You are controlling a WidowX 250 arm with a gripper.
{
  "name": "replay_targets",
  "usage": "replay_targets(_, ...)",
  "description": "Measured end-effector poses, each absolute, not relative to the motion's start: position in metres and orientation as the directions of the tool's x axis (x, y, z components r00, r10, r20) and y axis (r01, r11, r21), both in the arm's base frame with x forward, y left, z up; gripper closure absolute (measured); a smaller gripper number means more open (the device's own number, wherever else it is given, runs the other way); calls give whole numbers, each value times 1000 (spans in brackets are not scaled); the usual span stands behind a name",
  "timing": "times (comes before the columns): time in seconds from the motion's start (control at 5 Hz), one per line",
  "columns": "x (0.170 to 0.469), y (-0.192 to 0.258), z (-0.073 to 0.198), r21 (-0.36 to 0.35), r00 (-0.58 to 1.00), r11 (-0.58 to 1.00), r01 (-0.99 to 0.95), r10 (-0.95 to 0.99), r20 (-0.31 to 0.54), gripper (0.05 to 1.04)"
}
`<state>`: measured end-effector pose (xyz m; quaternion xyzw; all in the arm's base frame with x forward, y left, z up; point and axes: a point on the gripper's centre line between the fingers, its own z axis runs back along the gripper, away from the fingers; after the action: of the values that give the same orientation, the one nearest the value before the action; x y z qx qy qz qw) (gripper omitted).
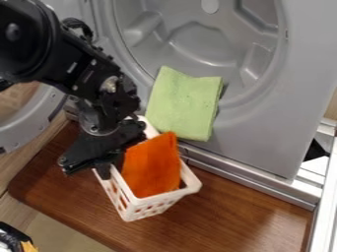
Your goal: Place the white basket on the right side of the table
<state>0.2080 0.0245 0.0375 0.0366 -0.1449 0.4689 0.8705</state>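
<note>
Okay, the white basket (147, 205) is right beside the jaws (105, 166), lifted and tilted over the counter (235, 211), just below them and to their right as the camera sees it. One long side of its rim is held in the jaws. Rows of holes pierce its walls, and its near end juts out below and to the right of the jaws.

As for the jaws, how far apart they are cannot be told from here, but they have hold of the rim. They hang down at the basket's left side, with the black arm (89, 74) above them, coming in from the upper left.

Inside the basket, to the right of the jaws, sits an orange cloth (152, 165), its top poking up over the rim. Up and to the right of the jaws, a pale green cloth (184, 103) leans on a grey panel (263, 142) with a big round hollow. Left of the jaws and higher curves a grey ring-shaped frame (33, 129), and far off to their right run silvery rails (323, 197).
</note>
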Motion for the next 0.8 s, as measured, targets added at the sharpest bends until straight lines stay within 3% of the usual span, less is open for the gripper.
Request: replay_targets(0.8,237,-59,17,-129,840,878,-460,478,257,987)
